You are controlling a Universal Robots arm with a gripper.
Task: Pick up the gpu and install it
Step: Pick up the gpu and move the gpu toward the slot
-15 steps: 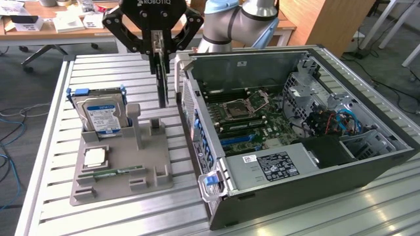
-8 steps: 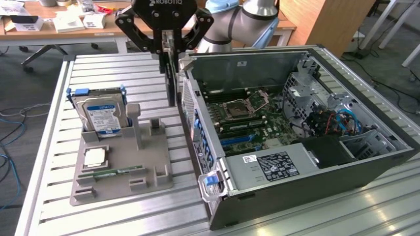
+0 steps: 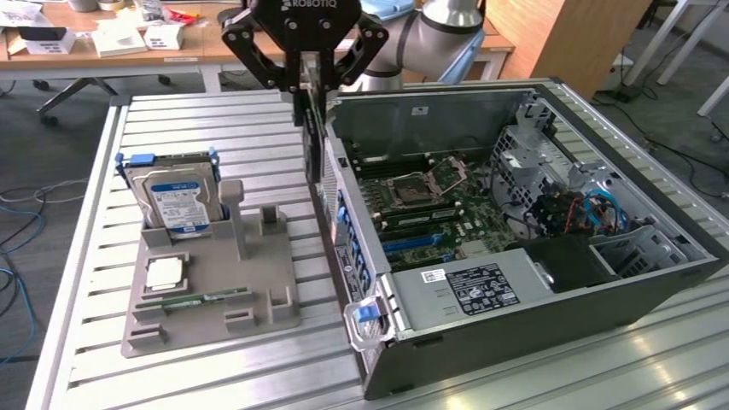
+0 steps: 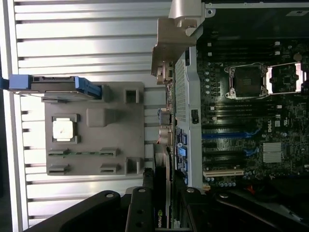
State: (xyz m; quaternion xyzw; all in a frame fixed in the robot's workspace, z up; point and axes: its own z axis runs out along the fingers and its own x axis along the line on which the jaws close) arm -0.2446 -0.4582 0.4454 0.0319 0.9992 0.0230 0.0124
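**A:** Item one, the gripper [image 3: 310, 85]. What state is it in?

**B:** It is pinching the gpu [image 4: 165, 169] by one edge. The fingers are drawn in to the card's thickness and are holding nothing else.

**A:** Item two, the gpu. Where is it?

**B:** It is hanging edge-on below the fingers, showing as a dark upright strip in the exterior view. It is just beside the rear wall [image 4: 186, 87] of the open computer case [image 3: 513, 342], on the side facing the fixture plate [image 4: 96, 145].

**A:** And its long axis?

**B:** In the wrist view it is running alongside that wall. The silver bracket [image 4: 169, 48] is sitting up between the fingers.

**A:** Which relation is governing the move?

**B:** The expansion slots [image 4: 222, 136] are lying inside the case, across the wall toward the exterior view's right of the card. They are running crosswise to the wall. By my judgement, the card is lying roughly square to the slots and outside the opening.

**A:** Edges and open room?

**B:** The wall's rim is standing closest to the card, and I cannot tell whether they are touching. The case is lying open above the motherboard. On the other side, the hard drive [image 3: 177, 201] is standing on the fixture plate, near the card but apart from it.
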